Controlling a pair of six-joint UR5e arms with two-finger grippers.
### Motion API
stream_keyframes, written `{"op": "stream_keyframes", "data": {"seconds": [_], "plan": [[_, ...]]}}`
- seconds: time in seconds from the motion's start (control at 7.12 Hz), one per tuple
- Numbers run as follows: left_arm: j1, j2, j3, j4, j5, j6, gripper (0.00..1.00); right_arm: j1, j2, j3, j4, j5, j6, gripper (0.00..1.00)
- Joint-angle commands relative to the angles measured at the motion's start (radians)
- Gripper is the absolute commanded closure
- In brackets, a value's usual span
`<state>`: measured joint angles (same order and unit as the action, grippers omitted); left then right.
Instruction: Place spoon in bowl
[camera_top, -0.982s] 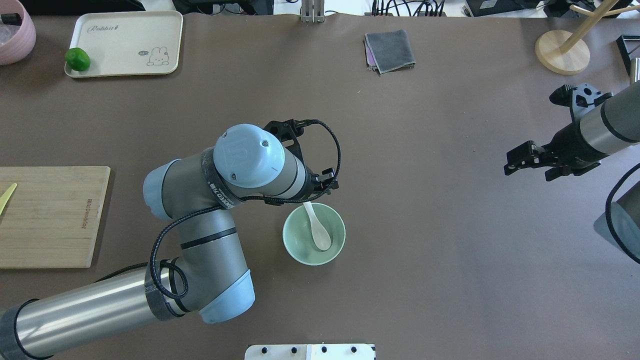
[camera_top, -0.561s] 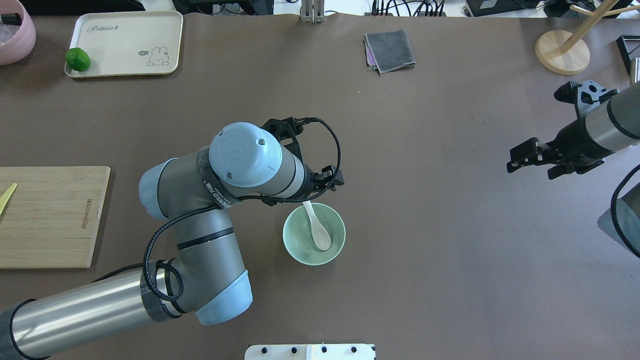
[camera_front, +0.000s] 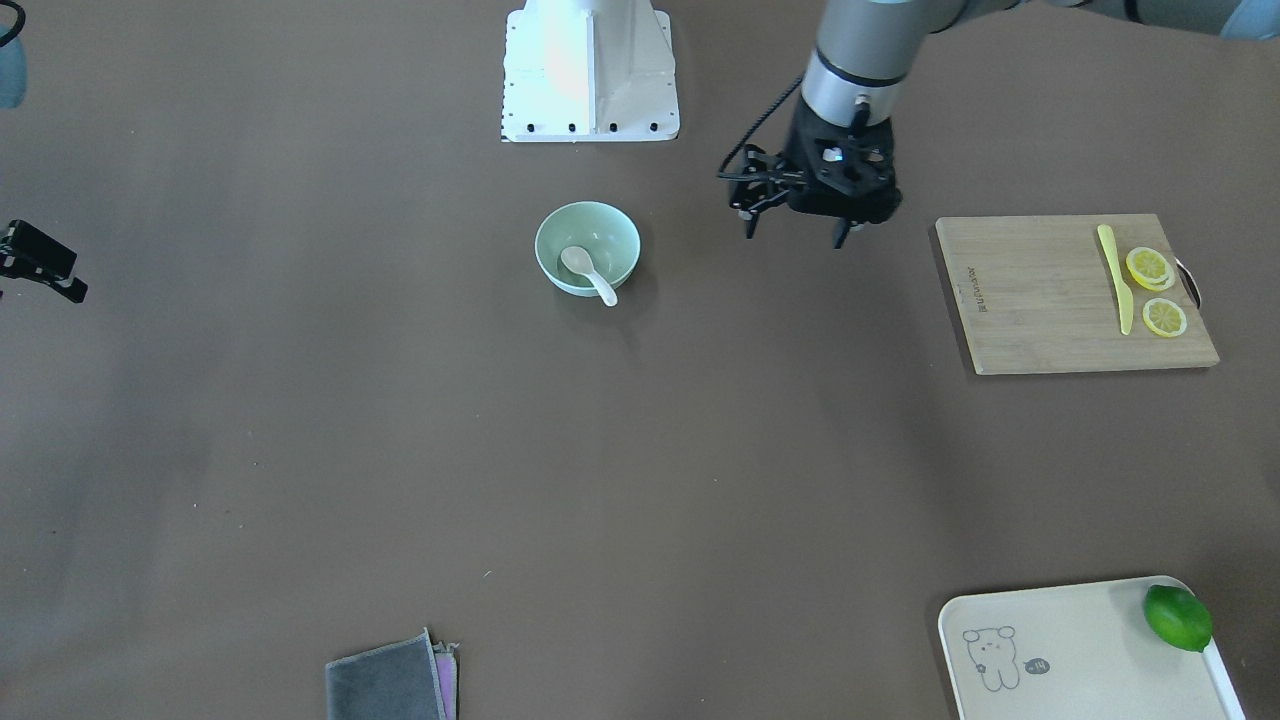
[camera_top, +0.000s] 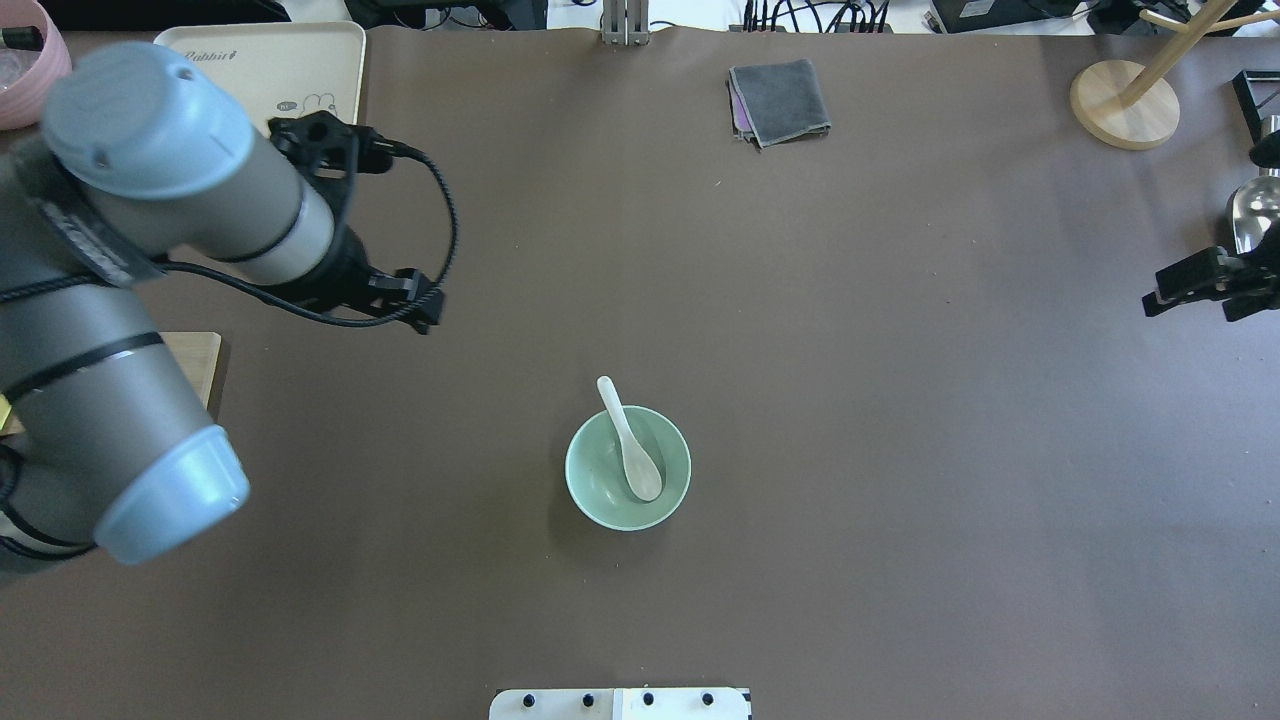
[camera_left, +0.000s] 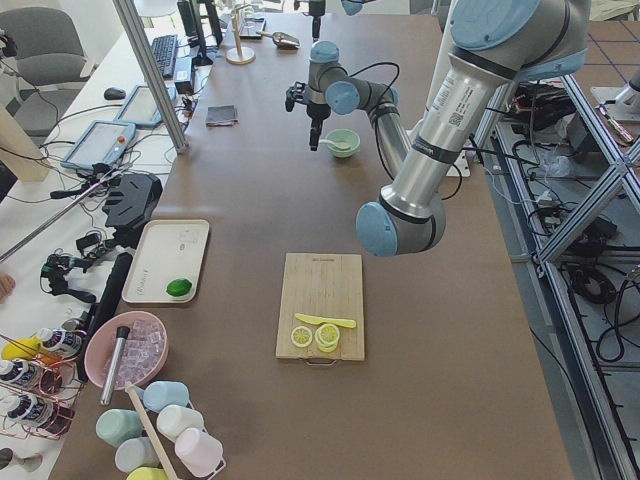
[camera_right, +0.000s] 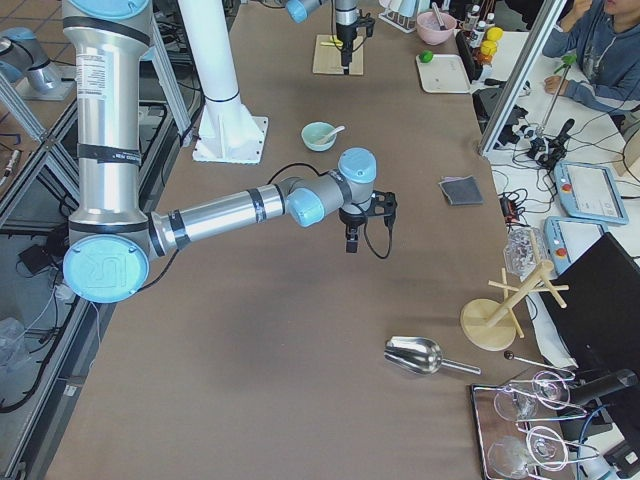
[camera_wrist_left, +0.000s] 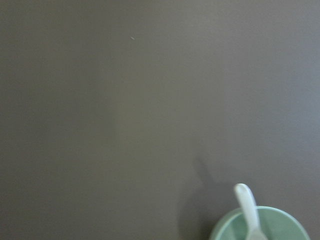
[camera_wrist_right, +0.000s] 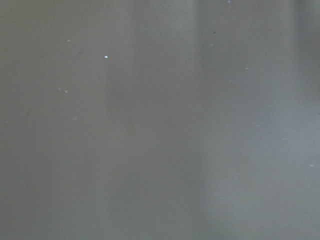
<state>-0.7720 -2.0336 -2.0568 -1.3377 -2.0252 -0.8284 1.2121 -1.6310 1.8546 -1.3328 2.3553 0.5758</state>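
Note:
The white spoon (camera_top: 628, 445) lies in the mint-green bowl (camera_top: 600, 490), scoop down inside and handle resting over the far rim. Both also show in the front view, the spoon (camera_front: 588, 272) in the bowl (camera_front: 610, 240), and at the bottom of the left wrist view, the spoon (camera_wrist_left: 248, 210) in the bowl (camera_wrist_left: 280, 225). My left gripper (camera_top: 412, 300) is open and empty, well off to the bowl's left; the front view (camera_front: 795, 238) shows it too. My right gripper (camera_top: 1195, 290) is open and empty at the table's far right edge.
A wooden cutting board (camera_front: 1040, 320) with a yellow knife (camera_front: 1112, 275) and lemon slices (camera_front: 1150, 268) lies left of my left gripper. A cream tray (camera_front: 1080, 650) holds a lime (camera_front: 1178, 617). A grey cloth (camera_top: 780, 100), a wooden stand (camera_top: 1125, 105) and a metal scoop (camera_top: 1255, 210) lie farther off.
My left arm has drawn back from over the bowl, up and to the left. My right gripper has moved further right. The spoon stays in the bowl.

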Motion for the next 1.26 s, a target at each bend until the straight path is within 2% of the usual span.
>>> {"op": "stream_keyframes", "data": {"seconds": [0.0, 0.14, 0.28, 0.56, 0.7, 0.84, 0.98, 1.12], "plan": [[-0.236, 0.238, -0.043, 0.016, -0.151, 0.449, 0.02, 0.174, -0.044, -0.087, -0.006, 0.056, -0.248, 0.0], [-0.362, 0.315, -0.023, 0.014, -0.2, 0.659, 0.02, 0.229, -0.049, -0.097, -0.055, 0.064, -0.334, 0.0], [-0.463, 0.354, 0.019, 0.015, -0.258, 0.789, 0.02, 0.28, -0.055, -0.097, -0.127, 0.059, -0.435, 0.0], [-0.606, 0.42, 0.152, 0.012, -0.28, 1.092, 0.02, 0.365, -0.055, -0.097, -0.248, 0.05, -0.6, 0.0], [-0.68, 0.47, 0.2, 0.011, -0.283, 1.182, 0.02, 0.376, -0.055, -0.097, -0.258, 0.048, -0.612, 0.0], [-0.734, 0.489, 0.201, 0.011, -0.329, 1.206, 0.02, 0.383, -0.058, -0.097, -0.258, 0.048, -0.617, 0.0], [-0.75, 0.553, 0.198, 0.009, -0.384, 1.2, 0.02, 0.389, -0.067, -0.095, -0.258, 0.05, -0.623, 0.0], [-0.748, 0.553, 0.204, 0.009, -0.412, 1.195, 0.02, 0.391, -0.067, -0.095, -0.258, 0.05, -0.623, 0.0]]}}
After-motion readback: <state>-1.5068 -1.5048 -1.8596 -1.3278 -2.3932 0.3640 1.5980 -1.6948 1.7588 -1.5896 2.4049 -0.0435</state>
